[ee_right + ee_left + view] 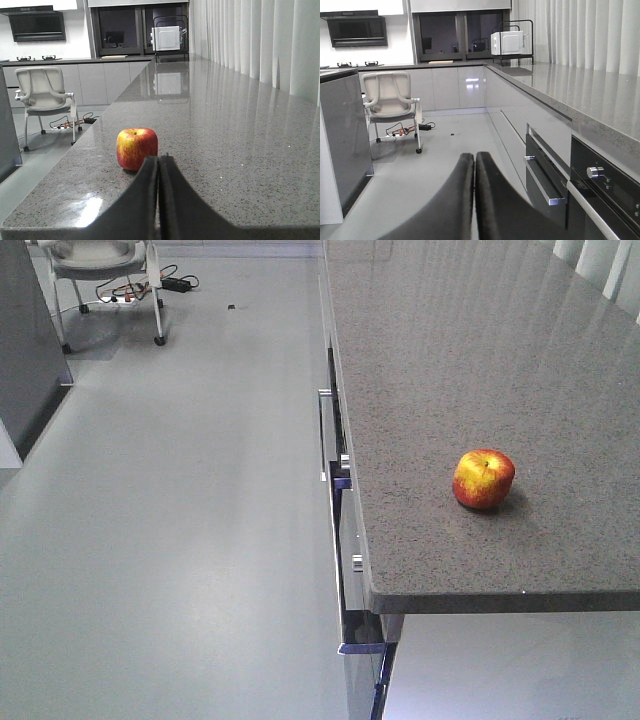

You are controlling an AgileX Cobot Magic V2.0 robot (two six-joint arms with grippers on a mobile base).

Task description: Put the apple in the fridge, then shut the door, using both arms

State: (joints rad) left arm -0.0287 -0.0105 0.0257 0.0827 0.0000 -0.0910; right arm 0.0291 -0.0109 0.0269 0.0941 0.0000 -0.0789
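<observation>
The apple (484,478), red with yellow patches, sits upright on the speckled grey countertop (480,360), a little back from its front edge. In the right wrist view the apple (137,148) lies beyond and slightly left of my right gripper (158,159), which is shut on nothing, with a wide gap to the fruit. My left gripper (474,156) is shut and empty too. It hangs over the floor, left of the counter's drawer fronts. Neither arm shows in the front view. I cannot make out the fridge or its door.
Drawer fronts with metal handles (544,187) and an oven knob (594,172) line the counter's left side, with bluish metal (360,648) near the corner. A wheeled chair (390,102) and floor cables stand far back. A dark grey panel (342,140) rises at the left.
</observation>
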